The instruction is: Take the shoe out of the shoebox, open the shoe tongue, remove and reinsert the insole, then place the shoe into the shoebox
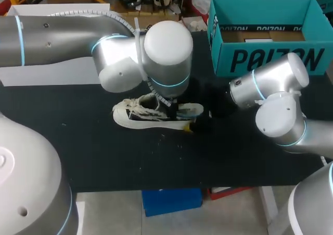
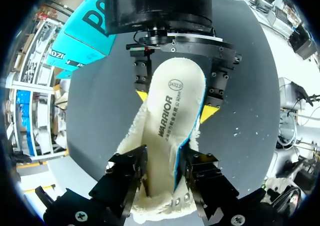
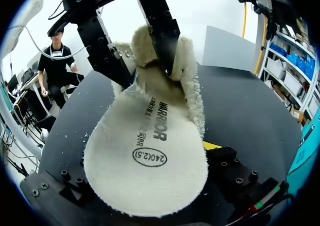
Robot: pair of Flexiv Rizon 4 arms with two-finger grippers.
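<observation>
One insole (image 2: 170,121) is held between two grippers: the left gripper (image 2: 162,171) pinches its folded end in narrow fingers, while the right gripper (image 2: 176,104) has its fingers wide, a tip against each edge of the broad end. One shoe (image 1: 151,112) stands on the dark surface (image 1: 104,151), apart from the one open shoebox (image 1: 270,58).

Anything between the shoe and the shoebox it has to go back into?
No loose object shows on the table between the shoe and the open shoebox. Only the right arm hangs over that stretch, near the box's front wall.
</observation>
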